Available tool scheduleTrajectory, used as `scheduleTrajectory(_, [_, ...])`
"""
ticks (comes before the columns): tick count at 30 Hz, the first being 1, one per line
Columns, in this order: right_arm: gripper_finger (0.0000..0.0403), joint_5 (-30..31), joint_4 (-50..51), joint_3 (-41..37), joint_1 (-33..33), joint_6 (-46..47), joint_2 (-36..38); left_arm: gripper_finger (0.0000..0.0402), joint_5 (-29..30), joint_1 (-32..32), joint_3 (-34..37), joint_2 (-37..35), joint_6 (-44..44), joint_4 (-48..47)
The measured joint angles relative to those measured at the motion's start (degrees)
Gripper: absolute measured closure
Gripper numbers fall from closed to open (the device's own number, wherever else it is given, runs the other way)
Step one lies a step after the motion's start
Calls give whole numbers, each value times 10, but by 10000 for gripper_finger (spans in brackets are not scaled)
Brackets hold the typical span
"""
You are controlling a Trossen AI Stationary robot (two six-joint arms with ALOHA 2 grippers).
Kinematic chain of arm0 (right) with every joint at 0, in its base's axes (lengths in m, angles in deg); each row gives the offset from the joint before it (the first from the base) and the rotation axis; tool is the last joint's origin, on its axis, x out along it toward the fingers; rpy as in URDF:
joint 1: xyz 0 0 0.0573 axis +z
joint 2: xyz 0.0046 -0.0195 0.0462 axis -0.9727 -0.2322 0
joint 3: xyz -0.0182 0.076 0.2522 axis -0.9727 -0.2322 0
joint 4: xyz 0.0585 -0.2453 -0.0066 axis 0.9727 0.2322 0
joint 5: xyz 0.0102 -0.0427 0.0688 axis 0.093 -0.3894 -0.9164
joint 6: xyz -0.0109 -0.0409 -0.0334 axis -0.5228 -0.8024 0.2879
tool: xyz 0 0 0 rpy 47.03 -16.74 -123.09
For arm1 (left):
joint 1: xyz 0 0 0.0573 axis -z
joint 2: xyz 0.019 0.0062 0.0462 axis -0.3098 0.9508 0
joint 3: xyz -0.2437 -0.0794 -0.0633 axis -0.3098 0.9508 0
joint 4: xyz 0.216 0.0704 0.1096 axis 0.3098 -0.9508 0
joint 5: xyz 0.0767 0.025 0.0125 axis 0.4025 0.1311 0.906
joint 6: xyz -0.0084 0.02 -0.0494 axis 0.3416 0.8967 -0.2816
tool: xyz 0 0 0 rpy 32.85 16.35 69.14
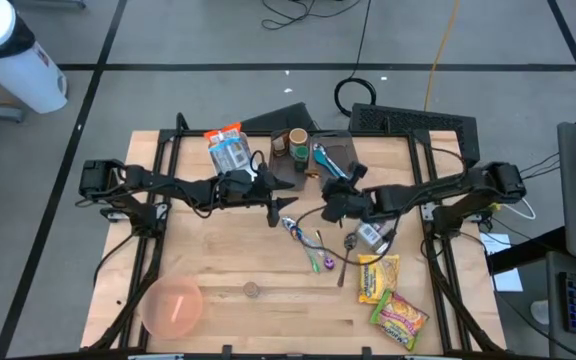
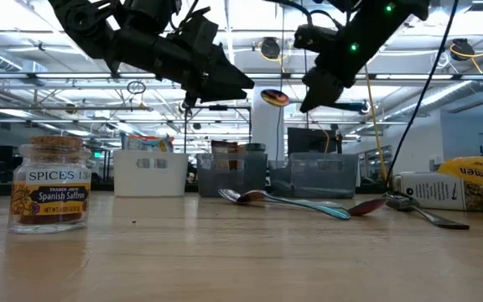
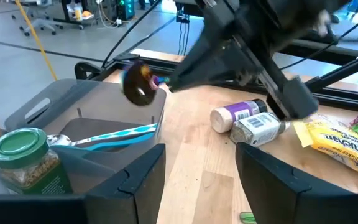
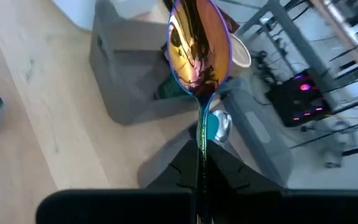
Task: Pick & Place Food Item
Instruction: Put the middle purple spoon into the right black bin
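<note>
My right gripper (image 1: pixel 336 196) is raised over the table's middle, near the grey bins (image 1: pixel 333 155), and is shut on an iridescent gold-purple spoon (image 4: pixel 197 46). The spoon's bowl shows in the low view (image 2: pixel 275 97) and, over the bin's edge, in the left wrist view (image 3: pixel 138 84). My left gripper (image 3: pixel 201 186) is open and empty; it hangs raised just left of the right gripper (image 1: pixel 271 198). The food items lie on the table untouched: two ramen packets (image 1: pixel 378 275) (image 1: pixel 400 318), spice bottles (image 1: pixel 368 235) and a saffron jar (image 2: pixel 49 184). My right gripper pinches the spoon's thin handle (image 4: pixel 200 152) between its two fingers. The handle runs along the fingers and the bowl sticks out ahead of them. The spoon is lifted clear of the table and the bin, its bowl (image 3: pixel 138 84) in the air.
The grey bin holds a teal-handled spoon (image 3: pixel 114 135). A green-lidded jar (image 3: pixel 20 155) stands in the other grey bin. Loose spoons (image 2: pixel 283 200) and coloured utensils (image 1: pixel 303 235) lie mid-table. A pink bowl (image 1: pixel 173 305) sits at the near left, and a blue bag (image 1: pixel 230 150) at the back.
</note>
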Motion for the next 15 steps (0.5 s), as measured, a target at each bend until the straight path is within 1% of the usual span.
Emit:
scheduleTrajectory(8, [402, -95, -5, 0, -97, -1, 65, 202, -6, 0, 0, -8, 2, 10])
scheduleTrajectory(11, [403, -144, -9, 0, -139, 18, 82, 202, -22, 0, 0, -35, 35, 16])
scheduleTrajectory(15, [402, -229, -16, 0, -195, 40, 94, 198, -30, 0, 0, -91, 70, 15])
